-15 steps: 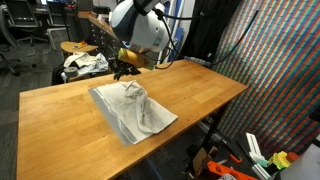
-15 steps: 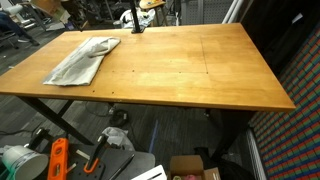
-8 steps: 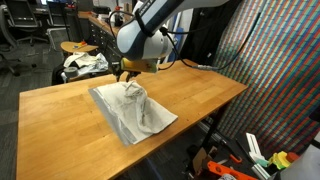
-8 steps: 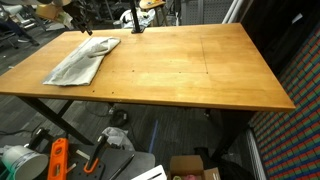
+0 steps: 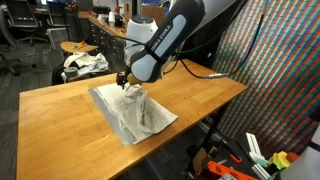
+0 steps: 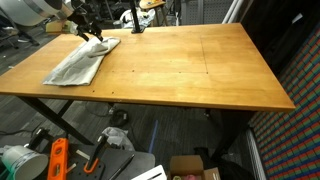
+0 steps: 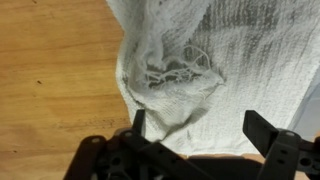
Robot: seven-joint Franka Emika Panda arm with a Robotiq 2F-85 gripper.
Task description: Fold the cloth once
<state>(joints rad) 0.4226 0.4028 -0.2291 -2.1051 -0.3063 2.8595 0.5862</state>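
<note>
The cloth point(image 5: 138, 122), lying near one corner of the table point(image 5: 55, 110) with a puckered peak raised at one end, is shown beneath the gripper point(image 7: 197, 128), whose jaws are spread wide with nothing pinched between them. The cloth is judged to be not yet gripped; the open claw is being brought down to it. One cardboard box point(image 6: 188, 165) is seen on the floor below; its contents cannot be made out

No lettering, label, brand, number or sign is legible anywhere in these views.
</note>
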